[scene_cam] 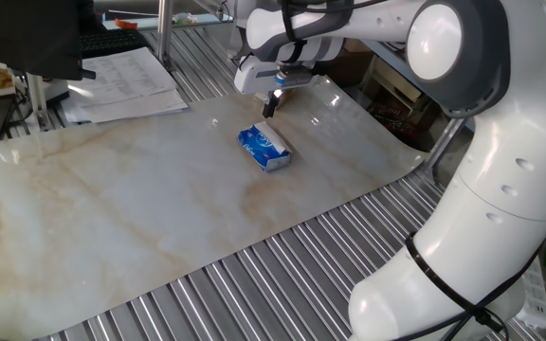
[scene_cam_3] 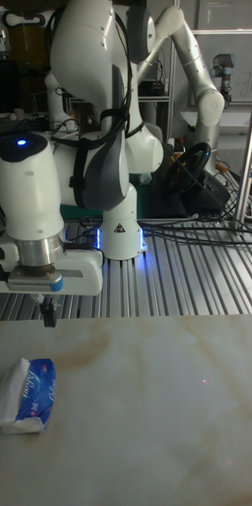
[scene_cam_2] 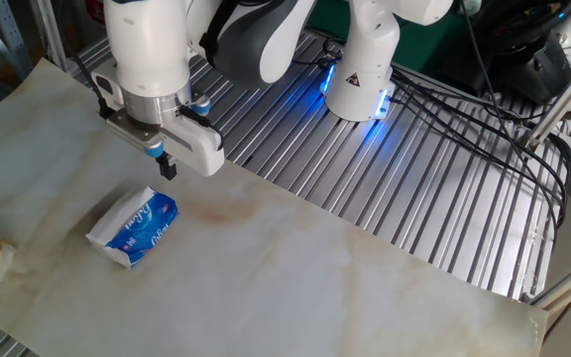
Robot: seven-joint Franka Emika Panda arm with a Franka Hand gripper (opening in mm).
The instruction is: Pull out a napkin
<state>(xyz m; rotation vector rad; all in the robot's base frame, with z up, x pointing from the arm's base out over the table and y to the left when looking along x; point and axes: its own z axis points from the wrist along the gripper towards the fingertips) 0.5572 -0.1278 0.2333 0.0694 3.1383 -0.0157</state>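
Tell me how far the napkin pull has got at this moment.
Nothing looks done: no napkin lies free on the marble sheet, and the blue tissue pack rests flat with white showing at one end. In hand: the pincer hangs above and beside the pack, fingers together, holding nothing. Left: descend, pinch a sheet, draw it out.

One fixed view: high, from beside the white arm, facing across the pale marbled mat [scene_cam: 140, 208]. Other fixed view: opposite side, high, facing the arm's base. Tall view: low, near, frontal. All share the blue-and-white rectangular tissue pack [scene_cam: 264, 148] [scene_cam_2: 135, 227] [scene_cam_3: 25, 395].
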